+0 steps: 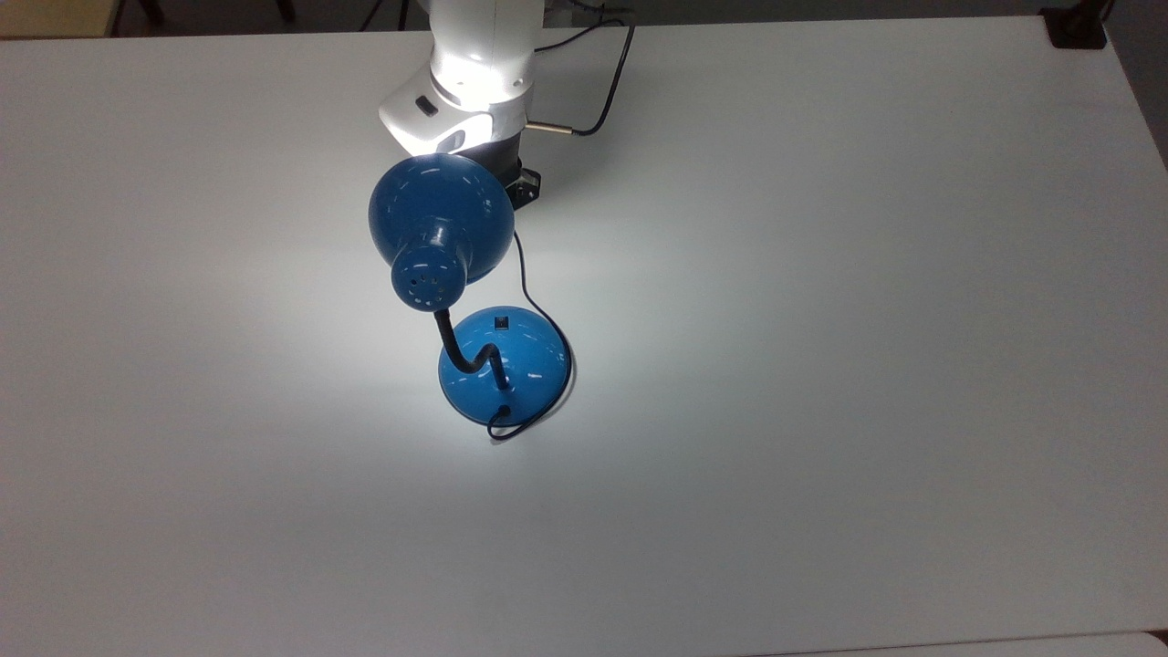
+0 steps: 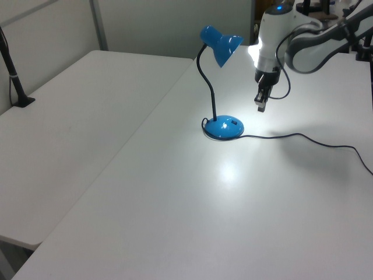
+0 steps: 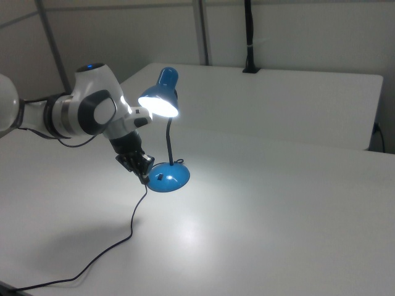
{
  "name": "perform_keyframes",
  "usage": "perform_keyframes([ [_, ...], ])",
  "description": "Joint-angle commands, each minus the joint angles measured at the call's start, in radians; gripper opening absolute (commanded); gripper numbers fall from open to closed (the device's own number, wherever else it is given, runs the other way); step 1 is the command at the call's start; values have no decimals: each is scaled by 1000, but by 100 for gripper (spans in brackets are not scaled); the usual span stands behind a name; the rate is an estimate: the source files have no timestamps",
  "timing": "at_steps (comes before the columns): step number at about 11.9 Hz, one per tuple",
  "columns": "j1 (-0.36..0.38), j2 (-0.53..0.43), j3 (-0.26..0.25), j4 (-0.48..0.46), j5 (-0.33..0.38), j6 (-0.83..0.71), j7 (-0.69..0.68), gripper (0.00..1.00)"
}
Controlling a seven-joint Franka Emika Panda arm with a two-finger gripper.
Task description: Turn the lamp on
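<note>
Lamp lit, I clear off cleanly.
The lamp [image 2: 221,87] stands mid-desk [image 1: 821,365], shade glowing, its switch [image 1: 501,321] bare. My fingers [image 2: 261,104] hang beside the base, touching nothing; they're barely parted. I should lift straight away, clear of the cord [image 2: 303,137].

white table [image 1: 821,365] | second white table [image 2: 70,116] beside | grey partition wall [image 3: 296,31]
</note>
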Motion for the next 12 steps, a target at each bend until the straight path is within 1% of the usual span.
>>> perform_keyframes([
  [1,45,-127,-2,15,-9,-211,20,18],
  [3,65,-154,-2,78,9,-300,22,29],
  [4,65,-154,-2,133,41,-366,20,34],
  [5,65,-152,-2,187,56,-437,20,35],
  [6,65,-152,-2,230,58,-492,20,39],
  [7,65,-152,-2,262,73,-526,20,53],
  [8,64,-152,-4,293,92,-558,8,58],
  [9,64,-152,-6,321,104,-583,5,76],
  [10,64,-152,-9,336,119,-607,3,91],
  [11,62,-154,-10,347,138,-617,3,100],
  [12,61,-155,-12,348,144,-617,3,100],
])
